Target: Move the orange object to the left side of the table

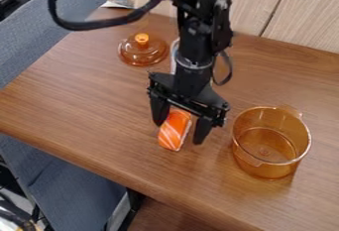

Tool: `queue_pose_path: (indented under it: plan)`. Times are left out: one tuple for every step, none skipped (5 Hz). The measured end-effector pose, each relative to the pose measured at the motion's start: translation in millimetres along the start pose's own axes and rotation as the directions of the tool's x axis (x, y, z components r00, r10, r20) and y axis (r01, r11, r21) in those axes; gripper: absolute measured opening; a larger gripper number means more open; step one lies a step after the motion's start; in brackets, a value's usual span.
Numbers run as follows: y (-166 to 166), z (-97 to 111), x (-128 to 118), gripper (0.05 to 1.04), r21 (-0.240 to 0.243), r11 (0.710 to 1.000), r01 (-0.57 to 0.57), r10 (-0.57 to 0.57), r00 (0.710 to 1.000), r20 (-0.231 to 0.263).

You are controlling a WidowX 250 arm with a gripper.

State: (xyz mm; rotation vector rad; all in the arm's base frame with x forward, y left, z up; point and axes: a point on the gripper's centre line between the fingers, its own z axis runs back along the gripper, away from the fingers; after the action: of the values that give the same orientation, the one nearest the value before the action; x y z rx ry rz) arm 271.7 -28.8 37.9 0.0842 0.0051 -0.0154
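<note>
From my station, at the far left of the camera view I see blue-grey upholstery (29, 56), showing both beyond the wooden bench (79, 101) and below its near edge. Moving right, a pale, pointed thing (118, 3) lies at the bench's far edge, too small for me to name. Closer in sits a see-through amber lid (141, 54) with a bright orange knob on top. Right of it, something pale and upright (174, 56) is mostly hidden behind my black arm (193, 41), which comes in from the top with a thick black cable looping out toward the left of the view. The orange object (175, 131), a block with white stripes like a slice of salmon, lies on the bench near the middle of the view, its long side running toward the near edge. My pincer (179, 132) hangs right over it with its jaws spread wide, one on either side; the block's far end sits close by the one on the left of the view, and bench shows between the block and the one on the right of the view. I have no grip on it. Over to the right stands an amber see-through pot (270, 143), open at the top, with small side handles. Behind it, pale wood panelling (305, 17) rises past the bench's far edge.
</note>
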Motion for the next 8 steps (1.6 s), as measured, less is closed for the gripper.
queue_pose_path:
  plan:
    - [-1.3,-13.6,0.0,0.659,-0.038,0.999,0.011,-0.012,0.999,-0.031]
    - [-2.8,-14.3,0.9,0.593,-0.045,0.999,0.019,-0.02,1.0,-0.018]
    - [0.6,-13.1,-1.0,0.593,-0.061,0.998,0.012,-0.013,1.0,-0.014]
    - [13.3,-3.4,-3.6,0.593,-0.088,0.996,-0.011,0.01,1.0,-0.021]
    - [24.6,17.0,2.3,0.593,-0.112,0.993,-0.029,0.03,1.0,0.0]
    - [39.2,45.3,9.6,0.593,-0.144,0.989,-0.044,0.051,0.998,0.046]
    - [72.3,60.5,12.3,0.593,-0.143,0.983,-0.114,0.123,0.991,0.054]
    - [108.5,61.9,21.1,0.593,-0.099,0.976,-0.193,0.2,0.978,0.064]
